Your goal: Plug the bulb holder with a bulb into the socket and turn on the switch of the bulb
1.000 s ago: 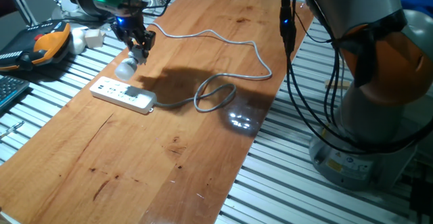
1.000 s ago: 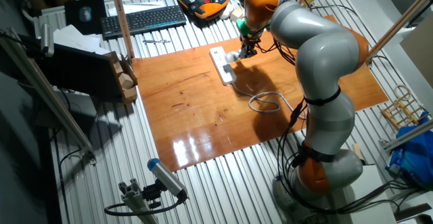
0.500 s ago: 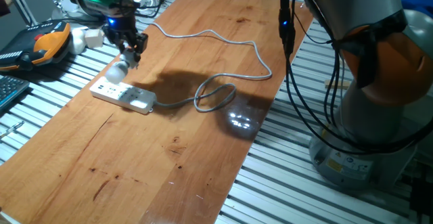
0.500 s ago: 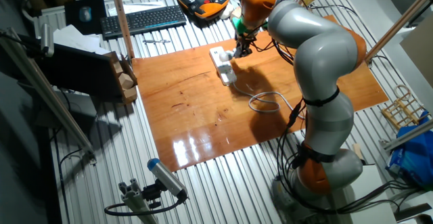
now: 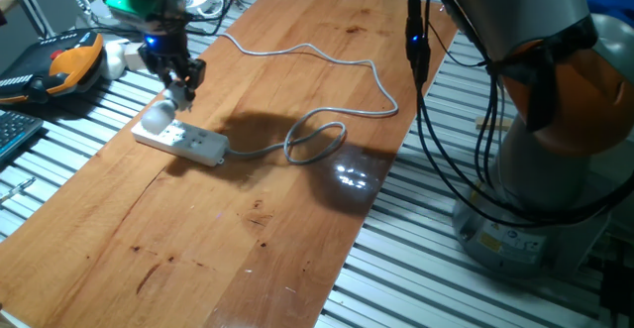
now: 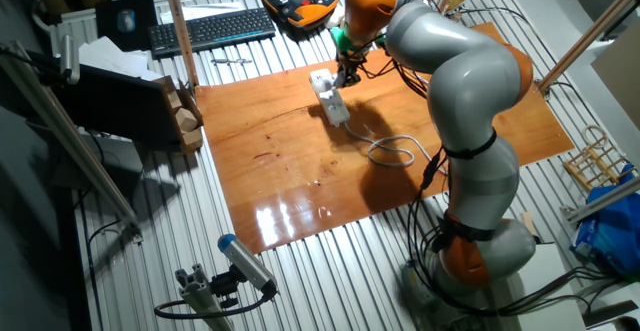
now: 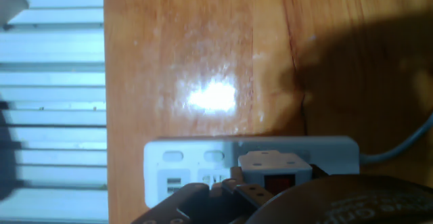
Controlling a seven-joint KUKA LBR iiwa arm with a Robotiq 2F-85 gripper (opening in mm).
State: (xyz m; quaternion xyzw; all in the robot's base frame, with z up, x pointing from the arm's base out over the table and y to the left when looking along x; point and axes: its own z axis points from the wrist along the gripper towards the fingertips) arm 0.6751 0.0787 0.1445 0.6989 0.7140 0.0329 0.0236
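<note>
My gripper (image 5: 179, 78) is shut on the bulb holder (image 5: 174, 98), whose round white bulb (image 5: 156, 118) hangs tilted over the left end of the socket (image 5: 193, 143), a long white power strip on the wooden table. In the hand view the holder's white boxy adapter (image 7: 273, 168), with its red mark, sits just above the socket (image 7: 189, 158), between my dark fingers (image 7: 193, 200). Whether its pins touch an outlet cannot be told. From the other fixed view the gripper (image 6: 343, 71) hovers over the socket's far end (image 6: 322, 83).
The socket's grey cable (image 5: 317, 135) loops across the wooden table (image 5: 248, 229) towards the back. An orange teach pendant (image 5: 74, 60) and a keyboard (image 6: 210, 28) lie on the slatted metal bench left of the table. The arm's base (image 5: 535, 199) stands on the right.
My gripper has carried the bulb holder left, from above the socket's middle to over its left end.
</note>
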